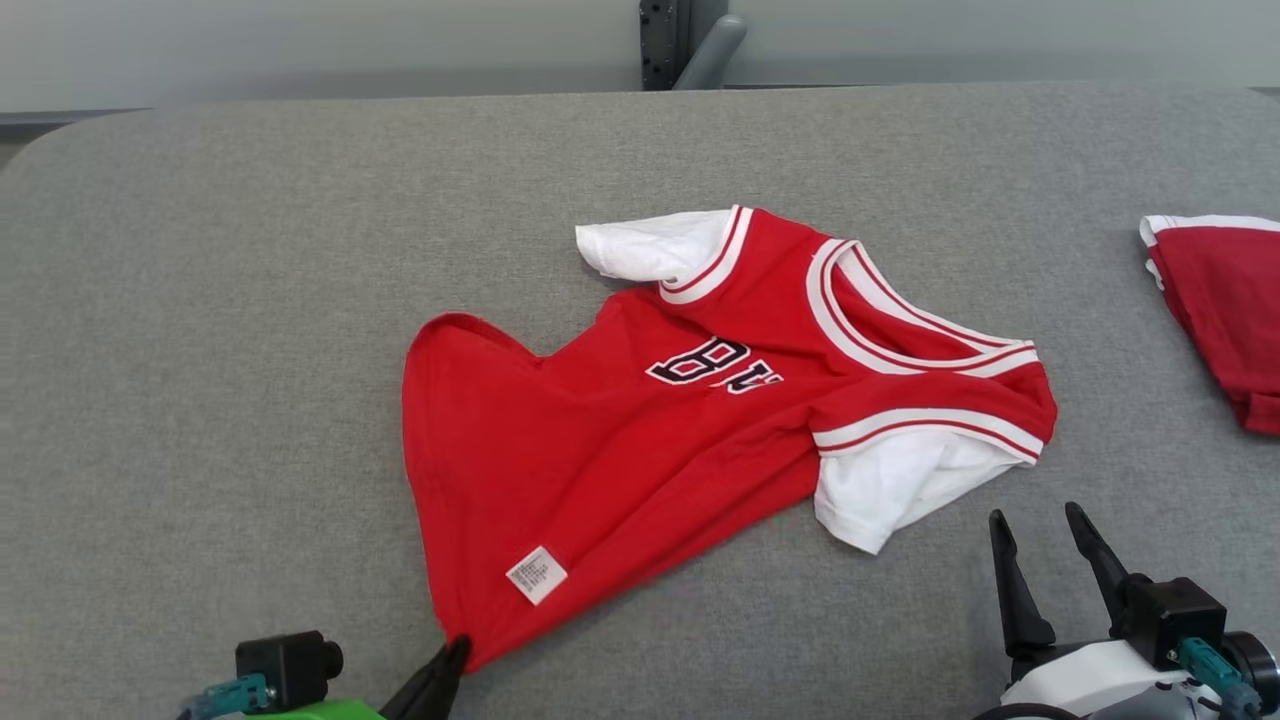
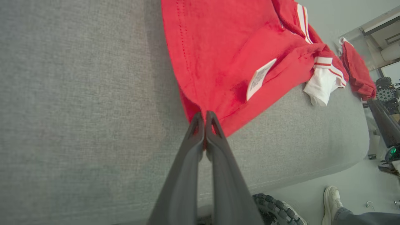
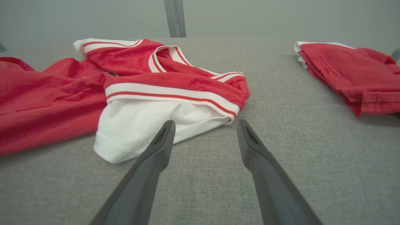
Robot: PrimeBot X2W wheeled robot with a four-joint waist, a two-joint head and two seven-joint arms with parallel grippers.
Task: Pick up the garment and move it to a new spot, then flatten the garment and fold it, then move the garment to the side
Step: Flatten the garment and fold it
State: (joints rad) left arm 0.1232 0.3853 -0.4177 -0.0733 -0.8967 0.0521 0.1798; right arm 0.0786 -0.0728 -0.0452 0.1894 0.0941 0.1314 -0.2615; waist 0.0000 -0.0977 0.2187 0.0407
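Note:
The garment (image 1: 640, 430) is a red jersey with white sleeves and striped trim, lying rumpled on the grey table (image 1: 200, 350), collar to the right. A white care label (image 1: 537, 575) shows near its hem. My left gripper (image 1: 455, 650) is shut on the garment's near hem corner at the bottom of the head view. In the left wrist view its fingers (image 2: 204, 120) pinch the red cloth (image 2: 225, 62). My right gripper (image 1: 1040, 525) stands open just right of the near white sleeve (image 1: 890, 490), with nothing between its fingers (image 3: 162, 140); the sleeve (image 3: 140, 128) lies just ahead of them.
A second red garment (image 1: 1220, 300), folded, lies at the table's right edge, also in the right wrist view (image 3: 353, 75). A dark post (image 1: 665, 45) rises behind the table. Beyond the near edge, the left wrist view shows a person's shoe (image 2: 332, 200) and a wheel (image 2: 275, 212).

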